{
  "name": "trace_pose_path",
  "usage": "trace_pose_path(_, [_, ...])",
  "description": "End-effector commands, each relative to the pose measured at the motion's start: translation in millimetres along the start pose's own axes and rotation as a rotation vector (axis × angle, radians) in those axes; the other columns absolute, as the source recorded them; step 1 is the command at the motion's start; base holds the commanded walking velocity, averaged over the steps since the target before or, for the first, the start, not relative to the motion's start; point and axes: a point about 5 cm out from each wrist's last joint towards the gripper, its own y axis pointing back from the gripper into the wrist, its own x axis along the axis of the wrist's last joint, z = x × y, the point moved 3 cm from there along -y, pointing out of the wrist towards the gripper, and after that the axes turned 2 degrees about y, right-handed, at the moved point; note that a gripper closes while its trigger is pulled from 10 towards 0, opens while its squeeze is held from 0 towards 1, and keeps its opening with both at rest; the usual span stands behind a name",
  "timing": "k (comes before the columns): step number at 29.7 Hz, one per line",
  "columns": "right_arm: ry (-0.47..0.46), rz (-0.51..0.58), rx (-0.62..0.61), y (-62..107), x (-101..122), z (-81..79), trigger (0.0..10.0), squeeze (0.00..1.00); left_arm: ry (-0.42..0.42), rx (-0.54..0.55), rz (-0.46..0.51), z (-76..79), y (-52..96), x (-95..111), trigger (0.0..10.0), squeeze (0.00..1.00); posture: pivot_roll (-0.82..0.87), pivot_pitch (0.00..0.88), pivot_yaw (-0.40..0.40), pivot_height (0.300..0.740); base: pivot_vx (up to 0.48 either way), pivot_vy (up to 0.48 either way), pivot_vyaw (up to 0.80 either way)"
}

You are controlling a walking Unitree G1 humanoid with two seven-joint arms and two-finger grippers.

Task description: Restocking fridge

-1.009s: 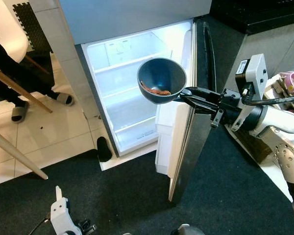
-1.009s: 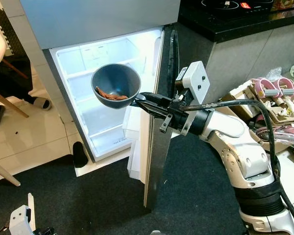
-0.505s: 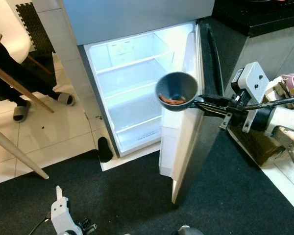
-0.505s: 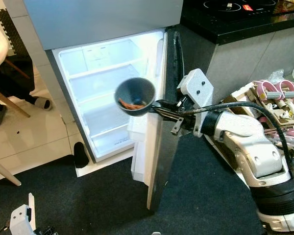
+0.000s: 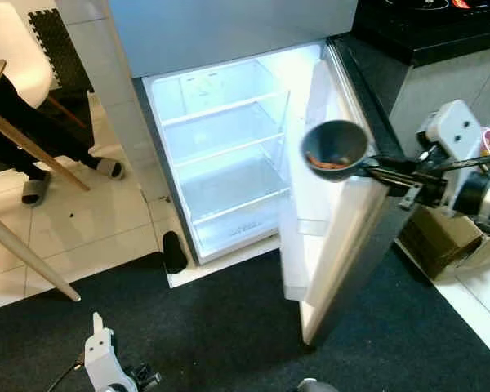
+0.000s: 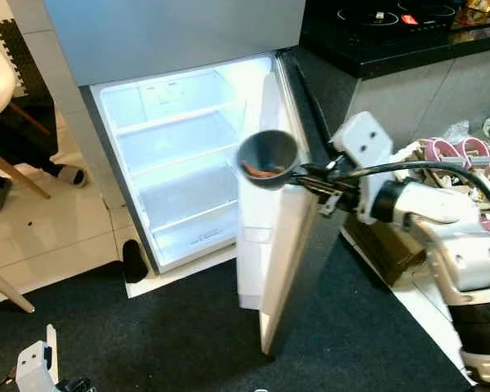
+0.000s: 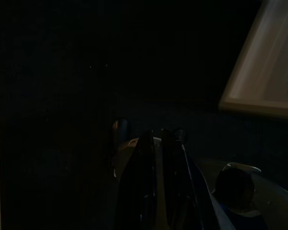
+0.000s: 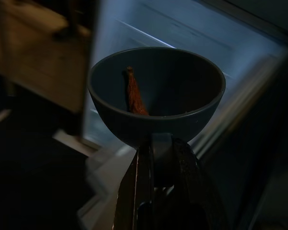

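A dark blue-grey bowl (image 5: 335, 149) with a strip of reddish-brown food (image 8: 134, 94) in it hangs in the air in front of the open fridge door (image 5: 331, 245). My right gripper (image 6: 304, 173) is shut on the bowl below its rim, its arm reaching in from the right. In the right wrist view the bowl (image 8: 156, 91) sits just beyond the fingers (image 8: 182, 167). The fridge compartment (image 5: 229, 155) is lit, and its glass shelves are bare. My left gripper (image 7: 162, 139) hangs low over the dark carpet, fingers together.
A person sits at the left with slippered feet (image 5: 106, 166) on the white tiles, beside slanted wooden legs (image 5: 24, 261). A black counter with a hob (image 6: 392, 24) and a box of clutter (image 6: 461, 155) stand at the right. A black object (image 5: 173, 249) lies by the fridge's base.
My right arm has carried the bowl to the right, away from the shelves. The fridge door has swung wider open. The left arm has not moved.
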Motion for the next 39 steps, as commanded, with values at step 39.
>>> trace_pose_path(39, [-0.351,0.371,-0.002,-81.4,25.6,-52.3,10.0,0.00,-0.025,0.025,0.036,4.3,-3.5,-0.2,10.0,0.00,-0.08,0.053,0.040,0.740,0.000,0.000,0.00])
